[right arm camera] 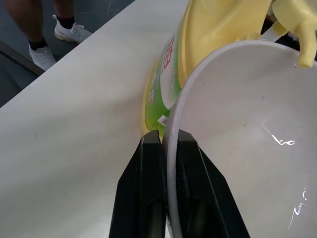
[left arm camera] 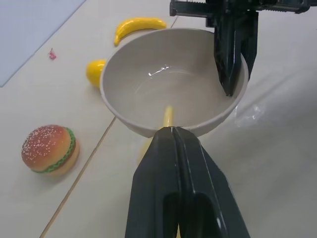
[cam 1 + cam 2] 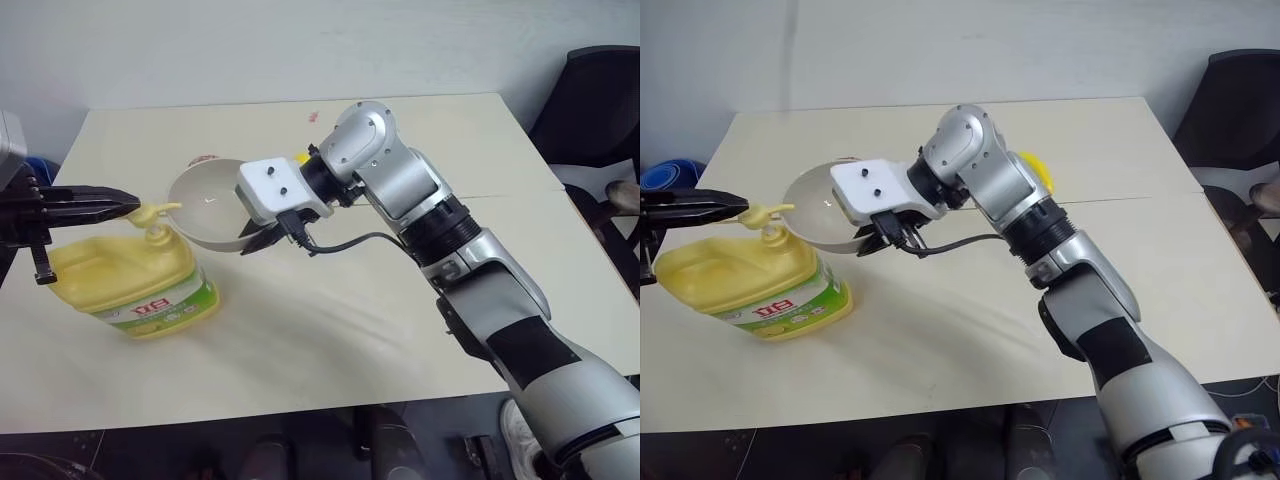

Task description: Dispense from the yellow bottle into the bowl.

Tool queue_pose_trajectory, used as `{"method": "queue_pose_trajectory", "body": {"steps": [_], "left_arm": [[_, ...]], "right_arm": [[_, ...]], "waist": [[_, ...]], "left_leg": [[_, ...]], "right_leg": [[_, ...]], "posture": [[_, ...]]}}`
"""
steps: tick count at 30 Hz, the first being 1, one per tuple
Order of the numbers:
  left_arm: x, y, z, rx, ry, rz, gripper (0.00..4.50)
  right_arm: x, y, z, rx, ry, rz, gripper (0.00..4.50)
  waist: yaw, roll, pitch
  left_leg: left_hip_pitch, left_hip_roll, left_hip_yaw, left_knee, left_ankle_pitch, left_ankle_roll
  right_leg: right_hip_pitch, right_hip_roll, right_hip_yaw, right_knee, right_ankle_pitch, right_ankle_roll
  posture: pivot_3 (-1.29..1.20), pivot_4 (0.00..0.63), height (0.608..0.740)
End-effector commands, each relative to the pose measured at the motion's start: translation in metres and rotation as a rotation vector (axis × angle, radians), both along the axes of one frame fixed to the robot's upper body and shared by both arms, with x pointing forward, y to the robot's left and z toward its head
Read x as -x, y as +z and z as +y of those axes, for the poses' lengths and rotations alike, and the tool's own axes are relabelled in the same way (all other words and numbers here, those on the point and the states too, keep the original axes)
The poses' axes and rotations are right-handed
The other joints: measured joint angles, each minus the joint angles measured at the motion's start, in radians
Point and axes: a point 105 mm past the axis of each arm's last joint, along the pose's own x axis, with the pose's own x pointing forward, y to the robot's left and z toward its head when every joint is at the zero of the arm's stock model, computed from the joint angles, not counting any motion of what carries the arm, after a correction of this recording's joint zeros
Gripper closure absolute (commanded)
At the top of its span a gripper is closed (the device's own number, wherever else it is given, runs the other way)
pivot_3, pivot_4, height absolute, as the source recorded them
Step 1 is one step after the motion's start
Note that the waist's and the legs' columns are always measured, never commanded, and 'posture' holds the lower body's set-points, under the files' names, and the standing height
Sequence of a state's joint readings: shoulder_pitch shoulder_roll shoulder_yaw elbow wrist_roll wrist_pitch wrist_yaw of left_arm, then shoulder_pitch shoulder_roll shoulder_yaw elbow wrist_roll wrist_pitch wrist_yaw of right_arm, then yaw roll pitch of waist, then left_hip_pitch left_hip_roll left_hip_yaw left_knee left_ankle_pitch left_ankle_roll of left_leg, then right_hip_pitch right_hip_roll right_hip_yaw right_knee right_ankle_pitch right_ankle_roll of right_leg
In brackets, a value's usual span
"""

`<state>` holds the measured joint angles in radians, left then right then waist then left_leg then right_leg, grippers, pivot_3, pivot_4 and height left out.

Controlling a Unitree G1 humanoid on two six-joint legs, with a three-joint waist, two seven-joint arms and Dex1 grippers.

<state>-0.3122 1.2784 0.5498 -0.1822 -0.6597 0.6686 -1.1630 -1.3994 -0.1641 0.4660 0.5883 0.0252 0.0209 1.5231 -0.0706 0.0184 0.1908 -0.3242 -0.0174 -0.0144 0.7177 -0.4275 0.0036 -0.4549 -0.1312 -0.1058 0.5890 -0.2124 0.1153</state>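
The bottle (image 3: 135,285) stands upright on the table (image 3: 330,330), near its left front edge. Just right of it, the right gripper (image 1: 168,148) holds the bowl (image 3: 205,205) in the air, fingers pinched on the rim, one inside and one outside. The bowl is tilted, its mouth toward the bottle's pump (image 3: 155,215), and the spout tip reaches over the bowl's rim. The left gripper (image 3: 125,203), fingers pressed together with nothing between them, sits over the pump head; whether it touches, I cannot tell. Beyond the bowl from the bottle, a toy burger (image 2: 49,148), a banana (image 2: 138,26) and a small yellow fruit (image 2: 95,72) lie on the table.
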Motion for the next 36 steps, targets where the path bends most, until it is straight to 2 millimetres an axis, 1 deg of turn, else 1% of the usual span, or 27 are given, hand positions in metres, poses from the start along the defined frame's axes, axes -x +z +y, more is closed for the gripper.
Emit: {"method": "queue_pose_trajectory", "body": {"steps": [1, 7, 11, 20, 23, 27, 30, 36], "left_arm": [[0.0, 0.013, 0.006, -0.002, 0.033, -0.08, 4.47], [-0.002, 0.008, 0.011, -0.019, 0.051, -0.069, 4.47], [-0.006, 0.003, 0.015, -0.032, 0.063, -0.071, 4.47], [-0.009, -0.01, 0.01, -0.041, 0.039, -0.041, 4.47], [-0.008, -0.017, 0.011, -0.061, 0.039, -0.024, 4.47], [-0.009, -0.035, 0.014, -0.154, 0.033, 0.008, 4.47], [-0.012, -0.039, 0.015, -0.174, 0.034, 0.009, 4.47], [-0.013, -0.057, 0.014, -0.256, 0.008, 0.028, 4.47]], "right_arm": [[0.009, 0.014, 0.009, -0.012, 0.056, -0.04, 4.5], [0.008, 0.017, 0.013, -0.018, 0.061, -0.041, 4.5], [0.007, 0.019, 0.015, -0.023, 0.062, -0.046, 4.5], [0.003, 0.019, 0.015, -0.015, 0.055, -0.062, 4.5], [0.002, 0.019, 0.015, -0.012, 0.057, -0.065, 4.5], [0.002, 0.021, 0.015, -0.01, 0.058, -0.075, 4.5], [0.002, 0.022, 0.016, -0.011, 0.059, -0.078, 4.5], [0.002, 0.023, 0.017, -0.015, 0.059, -0.081, 4.5]], "waist": [[-0.002, 0.0, 0.0], [-0.016, -0.001, 0.0], [-0.02, -0.001, 0.0], [-0.019, 0.0, 0.0], [-0.019, 0.0, 0.0], [-0.019, 0.0, 0.0], [-0.019, 0.0, 0.0], [-0.018, 0.001, -0.001]], "left_leg": [[0.0, 0.0, 0.0, 0.0, 0.0, 0.0], [-0.009, -0.001, -0.001, 0.003, 0.0, 0.0], [-0.009, -0.001, 0.0, 0.003, 0.0, 0.0], [-0.009, -0.001, 0.0, 0.003, 0.0, 0.0], [-0.009, -0.001, 0.0, 0.003, 0.0, 0.0], [-0.008, -0.001, 0.0, 0.003, 0.0, -0.001], [-0.008, -0.001, 0.0, 0.003, 0.001, -0.001], [-0.006, -0.001, 0.001, 0.003, 0.001, -0.001]], "right_leg": [[0.0, 0.0, 0.0, 0.0, 0.0, 0.0], [-0.01, -0.001, 0.0, 0.002, 0.0, 0.0], [-0.01, -0.001, -0.001, 0.002, 0.0, 0.0], [-0.01, -0.001, 0.0, 0.003, 0.0, 0.0], [-0.01, -0.001, 0.0, 0.003, 0.0, 0.0], [-0.01, -0.001, 0.0, 0.003, 0.0, 0.0], [-0.01, -0.001, 0.001, 0.004, 0.0, 0.0], [-0.009, -0.001, 0.001, 0.005, 0.0, 0.0]], "posture": [[0.0, 0.15, 0.74], [0.0, 0.15, 0.74], [0.0, 0.15, 0.74], [0.0, 0.15, 0.74], [0.0, 0.15, 0.74], [0.0, 0.15, 0.74], [0.0, 0.15, 0.74], [0.0, 0.15, 0.74]]}}
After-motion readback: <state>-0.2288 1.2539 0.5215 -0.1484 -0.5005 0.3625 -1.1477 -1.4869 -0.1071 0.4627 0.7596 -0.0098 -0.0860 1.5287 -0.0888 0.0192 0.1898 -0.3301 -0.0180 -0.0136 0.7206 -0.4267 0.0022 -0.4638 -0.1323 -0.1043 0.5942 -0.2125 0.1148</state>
